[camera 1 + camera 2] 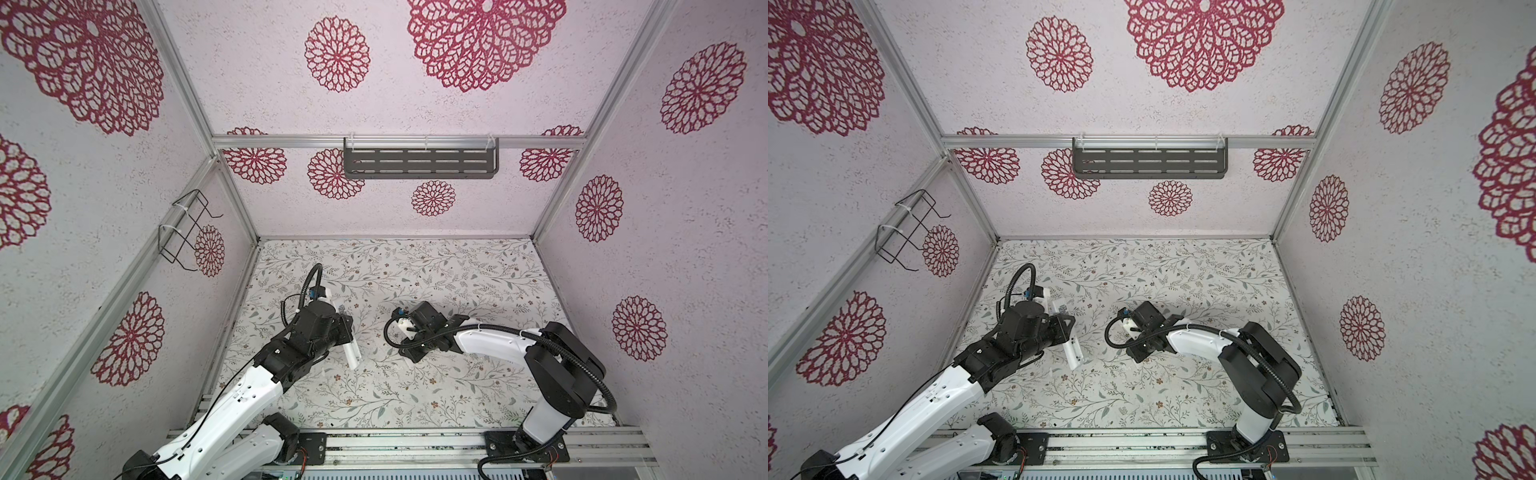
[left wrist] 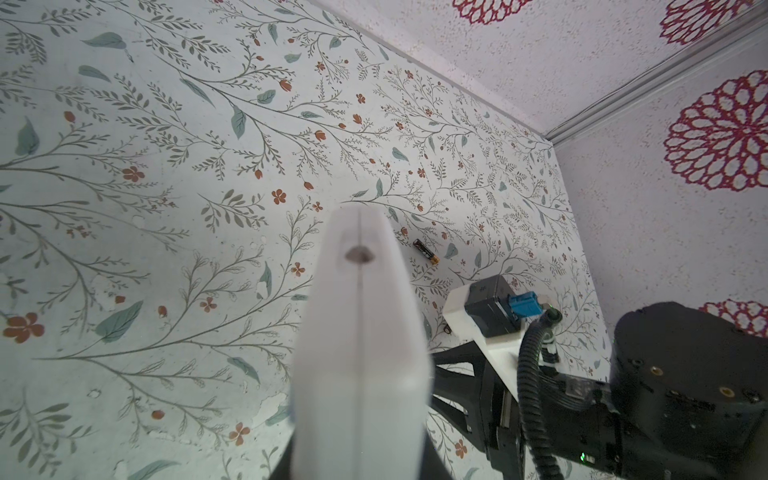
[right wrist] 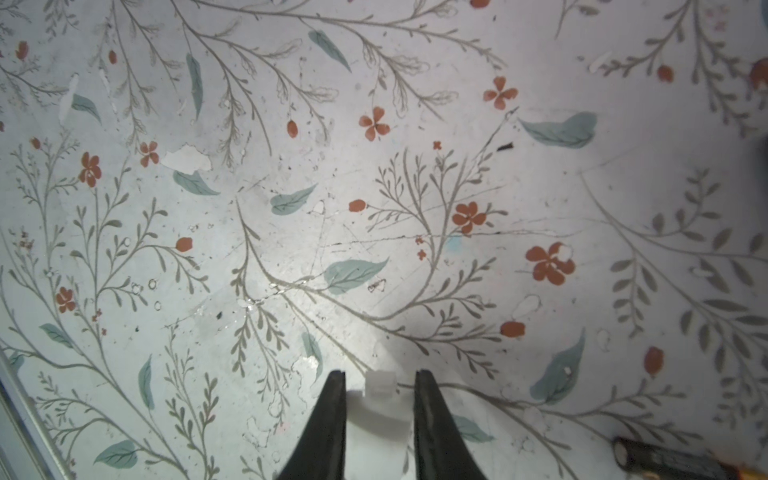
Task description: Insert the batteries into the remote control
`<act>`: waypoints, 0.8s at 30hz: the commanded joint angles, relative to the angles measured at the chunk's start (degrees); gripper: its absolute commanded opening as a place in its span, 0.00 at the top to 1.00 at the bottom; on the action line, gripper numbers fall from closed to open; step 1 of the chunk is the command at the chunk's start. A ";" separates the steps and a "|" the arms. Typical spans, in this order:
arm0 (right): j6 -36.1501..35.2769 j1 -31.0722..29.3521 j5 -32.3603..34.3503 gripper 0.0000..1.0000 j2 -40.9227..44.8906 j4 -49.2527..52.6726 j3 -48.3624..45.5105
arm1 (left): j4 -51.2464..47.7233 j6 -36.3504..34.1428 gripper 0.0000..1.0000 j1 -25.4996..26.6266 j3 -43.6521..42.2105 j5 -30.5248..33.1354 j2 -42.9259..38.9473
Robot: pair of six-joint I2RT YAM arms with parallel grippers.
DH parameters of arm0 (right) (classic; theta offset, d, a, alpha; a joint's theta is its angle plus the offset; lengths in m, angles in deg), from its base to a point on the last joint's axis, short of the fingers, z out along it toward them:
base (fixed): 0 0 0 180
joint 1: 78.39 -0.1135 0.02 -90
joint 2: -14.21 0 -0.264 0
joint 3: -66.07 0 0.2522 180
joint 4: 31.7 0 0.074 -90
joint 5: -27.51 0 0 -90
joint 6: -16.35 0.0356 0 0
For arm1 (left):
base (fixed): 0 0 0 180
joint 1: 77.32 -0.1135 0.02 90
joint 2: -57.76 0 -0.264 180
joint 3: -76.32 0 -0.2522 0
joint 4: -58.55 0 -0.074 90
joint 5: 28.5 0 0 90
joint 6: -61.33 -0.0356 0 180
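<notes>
Your tabletop (image 1: 415, 266) has a floral print, scuffed and chipped in places. On the back wall (image 1: 374, 108) you have red rosettes and a dark slotted shelf (image 1: 419, 164). A wire rack (image 1: 185, 230) hangs on the left wall. A small white cover (image 3: 380, 411) shows in the right wrist view.

A blurred white bar, apparently the remote control (image 2: 360, 332), fills the foreground; one battery (image 2: 427, 251) lies on the flowered table (image 2: 166, 208) beyond, near the right arm (image 2: 673, 374).
</notes>
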 commanded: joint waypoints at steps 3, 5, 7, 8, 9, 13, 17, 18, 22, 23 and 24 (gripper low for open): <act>-1.52 -0.34 2.08 0.82 -1.09 1.85 2.11 | 0.57 -0.70 0.98 -0.61 -0.46 0.46 -0.72; -1.33 -0.35 2.17 0.81 -1.65 2.12 2.49 | 0.57 -0.71 0.98 -0.66 -0.46 0.46 -0.78; -1.16 -0.35 2.18 0.80 -1.97 2.05 2.77 | 0.57 -0.71 0.98 -0.67 -0.46 0.42 -0.78; -1.08 -0.33 2.22 0.78 -2.06 2.07 2.86 | 0.57 -0.71 0.98 -0.69 -0.46 0.44 -0.87; -0.97 -0.43 2.33 0.77 -2.19 2.15 3.02 | 0.57 -0.71 0.98 -0.64 -0.46 0.42 -0.87; -0.65 -0.44 2.54 0.70 -2.44 2.91 3.97 | 0.22 -0.89 0.98 -0.76 -0.42 0.48 -1.14; -0.47 -0.44 2.66 0.59 -1.59 3.36 4.59 | 0.13 -0.97 0.98 -0.87 -0.31 0.29 -1.14; -0.46 -0.44 2.80 0.55 -1.37 3.56 4.82 | 0.20 -0.97 0.98 -0.87 -0.21 0.28 -1.13; -0.45 -0.53 3.29 0.47 0.46 4.82 5.64 | 0.22 -0.88 0.97 -0.87 0.06 0.11 -1.03; -0.46 -0.44 3.88 0.47 1.06 5.19 5.74 | 0.23 -0.89 0.97 -0.88 0.14 0.03 -1.05; -0.61 -0.43 4.56 0.46 1.77 5.60 5.84 | 0.27 -0.89 0.97 -0.88 0.15 -0.22 -1.05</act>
